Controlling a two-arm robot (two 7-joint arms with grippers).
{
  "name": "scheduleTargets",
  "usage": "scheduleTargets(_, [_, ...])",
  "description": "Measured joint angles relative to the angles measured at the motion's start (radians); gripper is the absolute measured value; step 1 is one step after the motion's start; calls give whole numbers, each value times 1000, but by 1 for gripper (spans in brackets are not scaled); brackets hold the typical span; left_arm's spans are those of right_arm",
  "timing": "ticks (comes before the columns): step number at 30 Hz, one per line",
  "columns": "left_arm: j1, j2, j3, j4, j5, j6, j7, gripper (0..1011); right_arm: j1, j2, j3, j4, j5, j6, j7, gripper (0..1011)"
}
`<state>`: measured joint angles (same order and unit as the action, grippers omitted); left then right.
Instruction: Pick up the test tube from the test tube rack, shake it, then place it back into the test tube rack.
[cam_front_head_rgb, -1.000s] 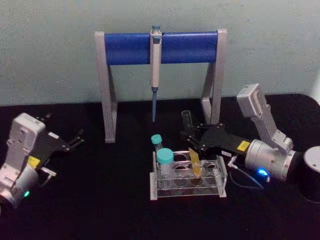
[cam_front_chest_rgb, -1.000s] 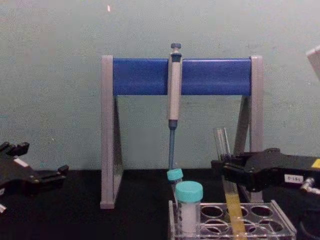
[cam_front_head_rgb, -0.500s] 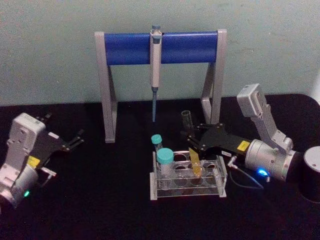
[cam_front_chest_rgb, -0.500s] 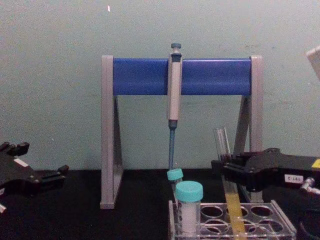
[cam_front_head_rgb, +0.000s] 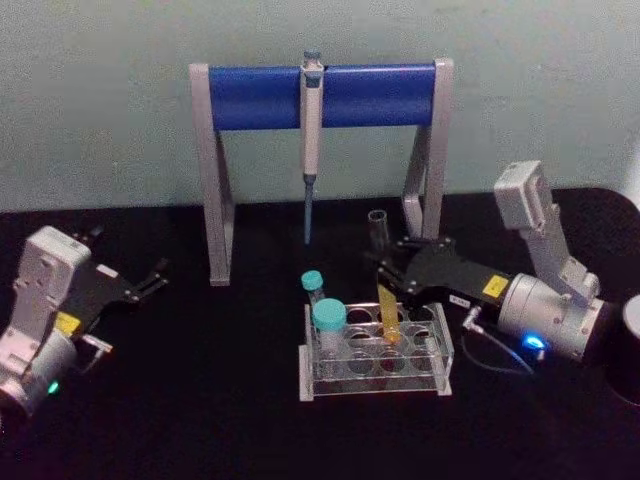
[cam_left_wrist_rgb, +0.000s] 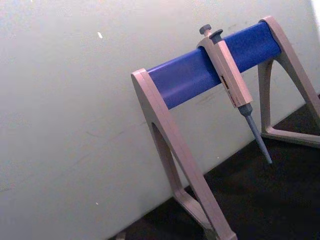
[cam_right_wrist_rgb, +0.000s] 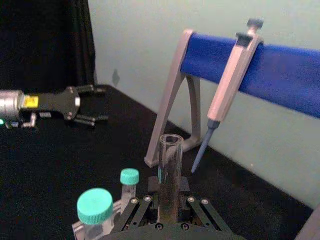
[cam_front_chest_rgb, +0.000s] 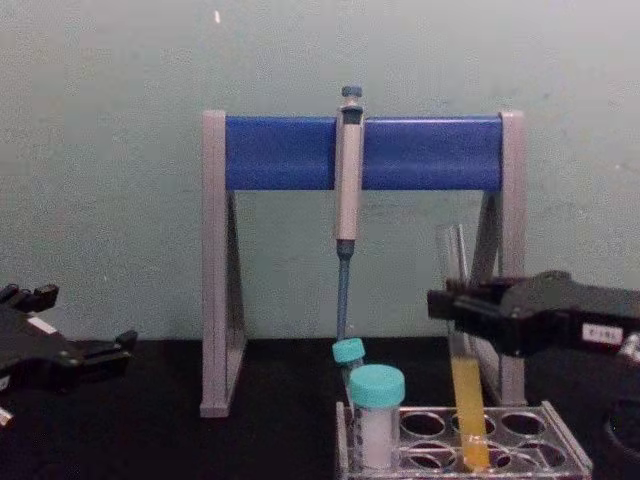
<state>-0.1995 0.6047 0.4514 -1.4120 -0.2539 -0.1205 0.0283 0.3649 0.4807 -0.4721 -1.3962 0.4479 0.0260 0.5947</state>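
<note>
Looking down from the head view, the right hand (cam_front_head_rgb: 385, 274) reaches in from the right and pinches the test tube (cam_front_head_rgb: 388, 308) just above its yellow-orange liquid, with the fingers pressed against the glass from both sides. The tube leans slightly, its open mouth toward the wall. Its lower end sits in a hole in the right half of the test tube rack (cam_front_head_rgb: 308, 385), which stands on the black counter (cam_front_head_rgb: 200, 420). Two teal-capped tubes (cam_front_head_rgb: 328, 318) stand at the rack's left end. Behind the rack is the grey-and-blue pipette stand (cam_front_head_rgb: 255, 97), with a pipette (cam_front_head_rgb: 311, 140) hanging from its bar. The left hand (cam_front_head_rgb: 153, 279) is well apart on the left side of the counter, its fingers spread.

From the chest view, the tube stands nearly upright. The black fingers are clamped across it above the liquid, and the clear upper part rises past them. The liquid column runs down through the rack's top plate. Whether the tip touches the rack's floor cannot be told.

The right wrist view shows the tube's open rim rising between the two fingers, with the teal caps beside it. The left hand is farther off, its fingers apart.

The left wrist view shows the stand and the hanging pipette against the pale wall.
</note>
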Motion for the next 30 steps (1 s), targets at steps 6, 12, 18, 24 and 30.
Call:
scheduleTargets(6, [0, 0, 0, 0, 0, 0, 0, 1001, -20, 9, 30, -39, 34, -30, -1, 230])
scheduleTargets(12, [0, 0, 0, 0, 0, 0, 0, 1001, -44, 13, 69, -84, 57, -79, -26, 230])
scheduleTargets(18, [0, 0, 0, 0, 0, 0, 0, 1001, -76, 1, 117, -120, 40, -133, -104, 230])
scheduleTargets(24, [0, 0, 0, 0, 0, 0, 0, 1001, -92, -22, 146, -129, -23, -135, -201, 230])
scheduleTargets(30, [0, 0, 0, 0, 0, 0, 0, 1001, -99, -40, 162, -126, -52, -122, -231, 232])
